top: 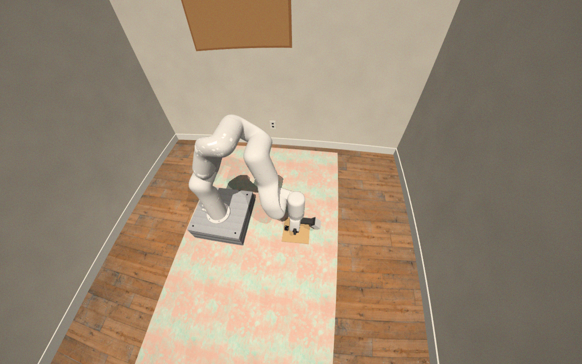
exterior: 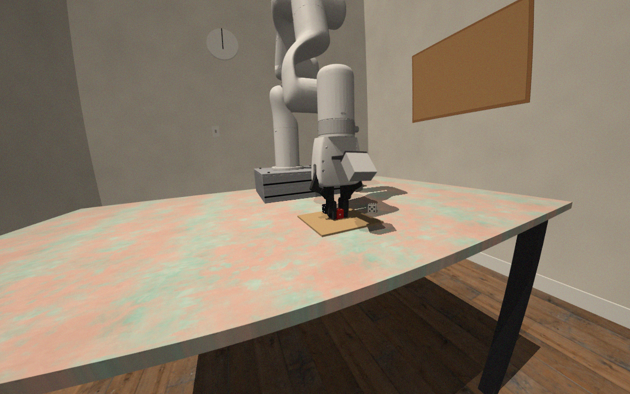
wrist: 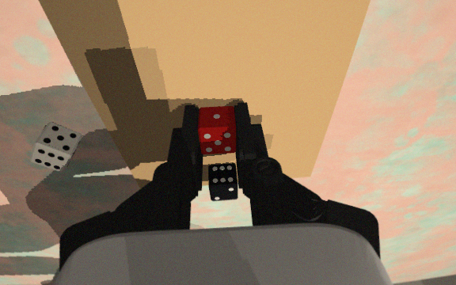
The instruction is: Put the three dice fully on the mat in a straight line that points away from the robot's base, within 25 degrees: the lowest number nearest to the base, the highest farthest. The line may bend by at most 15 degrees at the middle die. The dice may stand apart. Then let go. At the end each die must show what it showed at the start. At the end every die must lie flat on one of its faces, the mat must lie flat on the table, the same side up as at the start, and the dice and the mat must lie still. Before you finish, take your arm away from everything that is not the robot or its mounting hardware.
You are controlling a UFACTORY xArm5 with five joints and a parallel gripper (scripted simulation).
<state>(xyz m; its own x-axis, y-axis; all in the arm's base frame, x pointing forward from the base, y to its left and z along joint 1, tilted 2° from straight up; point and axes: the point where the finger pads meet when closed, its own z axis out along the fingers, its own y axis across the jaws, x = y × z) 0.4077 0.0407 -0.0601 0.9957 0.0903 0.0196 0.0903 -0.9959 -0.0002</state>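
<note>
- Jaws: closed on the red die (wrist: 217, 128), gripping two opposite flat faces; the gripper (wrist: 217, 119) is low over the mat (wrist: 252, 51).
- Handling: likely light, rigid, smooth; hold flat faces squarely to prevent rotation.
- Black die (wrist: 222, 181): just behind, at the mat's near edge.
- White die (wrist: 55, 146): off the mat, on the table (wrist: 410, 119).

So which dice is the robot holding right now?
Find the tan mat on the pink-and-green table. Over its middle, the black jaws pinch the red die with white dots. The black die and white die sit free.
</note>
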